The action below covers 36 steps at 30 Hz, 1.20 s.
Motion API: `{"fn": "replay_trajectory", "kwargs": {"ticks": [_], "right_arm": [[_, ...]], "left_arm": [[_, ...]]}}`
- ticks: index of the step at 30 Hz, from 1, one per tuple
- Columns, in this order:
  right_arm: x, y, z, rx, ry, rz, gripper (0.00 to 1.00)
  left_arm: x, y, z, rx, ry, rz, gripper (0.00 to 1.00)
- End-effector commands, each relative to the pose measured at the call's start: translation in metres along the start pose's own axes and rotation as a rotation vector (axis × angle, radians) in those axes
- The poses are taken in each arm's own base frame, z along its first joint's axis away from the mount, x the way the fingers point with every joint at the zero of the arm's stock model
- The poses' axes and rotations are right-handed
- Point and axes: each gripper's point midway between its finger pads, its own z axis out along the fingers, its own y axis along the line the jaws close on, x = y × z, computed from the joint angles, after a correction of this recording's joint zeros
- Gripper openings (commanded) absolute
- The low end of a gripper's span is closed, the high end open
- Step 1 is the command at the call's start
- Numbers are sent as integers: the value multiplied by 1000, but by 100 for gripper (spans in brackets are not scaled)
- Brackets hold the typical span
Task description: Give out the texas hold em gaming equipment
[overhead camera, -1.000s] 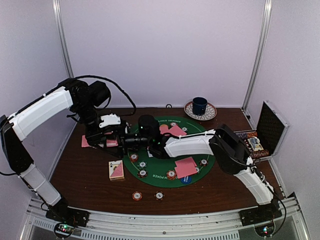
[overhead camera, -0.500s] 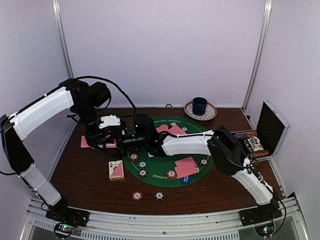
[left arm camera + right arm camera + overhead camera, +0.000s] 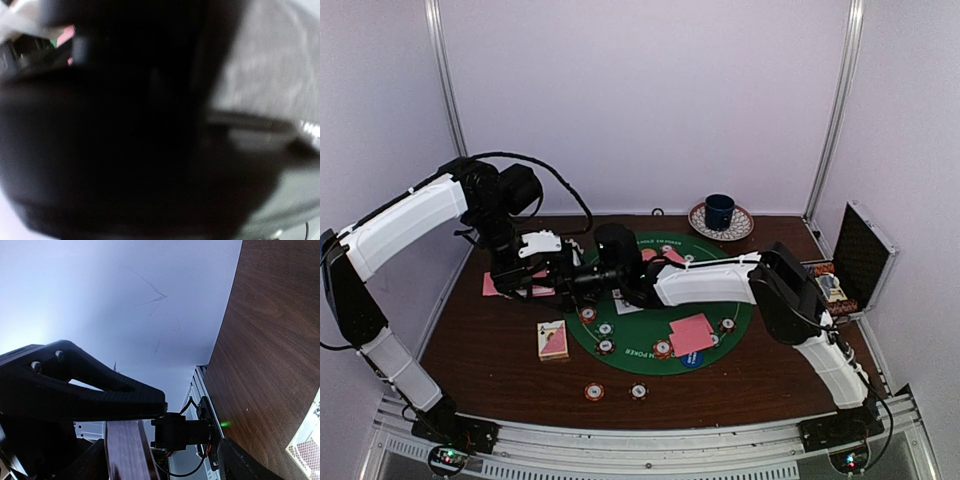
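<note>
Looks roughly half dealt, with pink cards [image 3: 692, 333] and striped chips [image 3: 594, 392] spread over the green mat [image 3: 632, 338] and counter [image 3: 490, 350], more chips seemingly left in the case [image 3: 865, 255], left claw [image 3: 538, 280] open, right claw [image 3: 192, 430] apart, both meeting at the mat's left edge.

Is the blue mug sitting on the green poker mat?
No, the blue mug stands on its saucer on the wooden table, behind the green mat.

My overhead view evenly bright and sharp, left wrist feed nearly all black blur, right wrist feed clear, pale glare.
</note>
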Motion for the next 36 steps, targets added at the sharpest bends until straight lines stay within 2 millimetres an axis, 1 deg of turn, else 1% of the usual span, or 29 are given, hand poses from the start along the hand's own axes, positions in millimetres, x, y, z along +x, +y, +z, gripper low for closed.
{"fn": "replay_trajectory", "kwargs": {"ticks": [1,9,17,21,26,29,34,36], "right_arm": [[5,-23,-9,90,2,26,75],[3,-26,-19,110,-2,15,74],[-1,-12,-25,82,-11,2,72],[-7,-14,-35,89,-31,4,72],[-8,-17,-42,102,-37,2,71],[-9,-6,-42,76,-42,-11,71],[-13,32,-39,-26,-62,-34,73],[-12,42,-34,-59,-60,-44,75]], "left_arm": [[-5,0,-8,-15,-37,2,0],[-6,1,-9,-16,-40,1,0],[-6,1,-8,-15,-40,0,0],[-6,1,-8,-15,-39,1,0],[-6,1,-8,-16,-40,0,0],[-6,0,-8,-14,-39,0,0],[-6,0,-6,-7,-36,0,0],[-7,0,-6,-5,-38,-2,0]]}}
